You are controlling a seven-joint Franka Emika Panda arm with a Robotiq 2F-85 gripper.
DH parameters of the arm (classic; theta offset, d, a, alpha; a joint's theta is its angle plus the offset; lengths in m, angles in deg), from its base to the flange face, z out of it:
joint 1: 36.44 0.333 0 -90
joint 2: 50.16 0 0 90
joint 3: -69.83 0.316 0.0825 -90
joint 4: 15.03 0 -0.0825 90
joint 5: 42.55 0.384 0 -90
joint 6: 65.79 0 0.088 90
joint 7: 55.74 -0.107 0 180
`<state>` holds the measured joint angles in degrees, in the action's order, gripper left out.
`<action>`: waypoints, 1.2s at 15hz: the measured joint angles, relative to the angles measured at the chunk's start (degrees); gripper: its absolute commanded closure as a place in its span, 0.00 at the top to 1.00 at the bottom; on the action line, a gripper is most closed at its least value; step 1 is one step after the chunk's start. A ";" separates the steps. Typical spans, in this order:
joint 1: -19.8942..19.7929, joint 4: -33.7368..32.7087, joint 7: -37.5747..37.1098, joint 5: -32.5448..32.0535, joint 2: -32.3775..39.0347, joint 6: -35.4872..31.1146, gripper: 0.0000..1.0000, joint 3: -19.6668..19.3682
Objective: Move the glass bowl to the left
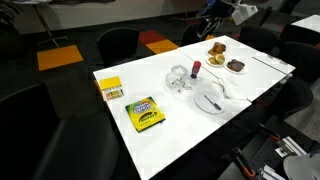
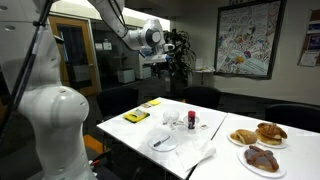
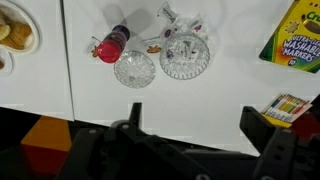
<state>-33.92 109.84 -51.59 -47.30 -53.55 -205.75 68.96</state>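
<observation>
Well, the gripper hangs high above the white table, well apart from the red-capped bottle, its jaws spread wide with nothing between them. The glass bowl stands upright just beside the bottle, between it and a larger cut-glass dish. A box of markers lies well beyond the dish from the bottle. In an exterior view, a white plate with cutlery sits near the bottle, and two plates of pastries lie on its other side.

Probably an office meeting room — white table, dark chairs, framed poster.
</observation>
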 measured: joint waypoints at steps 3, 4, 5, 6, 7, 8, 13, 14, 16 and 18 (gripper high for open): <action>0.00 -0.07 0.11 0.23 0.67 -0.35 1.00 0.05; -0.01 -0.08 0.10 0.23 0.46 -0.34 1.00 0.05; -0.01 -0.14 0.10 0.23 0.40 -0.34 1.00 0.05; -0.01 -0.15 0.10 0.23 0.40 -0.34 1.00 0.06; -0.01 -0.15 0.10 0.23 0.40 -0.34 1.00 0.06; -0.01 -0.15 0.10 0.24 0.43 -0.34 1.00 0.06; -0.32 -0.14 0.13 1.40 2.24 -0.52 1.00 -0.17; -0.52 -0.14 0.17 1.82 3.00 -0.86 1.00 -0.26; -1.03 -0.15 0.83 2.68 4.71 -2.37 1.00 -0.39; -1.55 -0.21 4.30 5.78 6.71 -4.80 1.00 -0.41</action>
<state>-35.47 109.64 -47.29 -41.52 -46.84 -210.55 68.55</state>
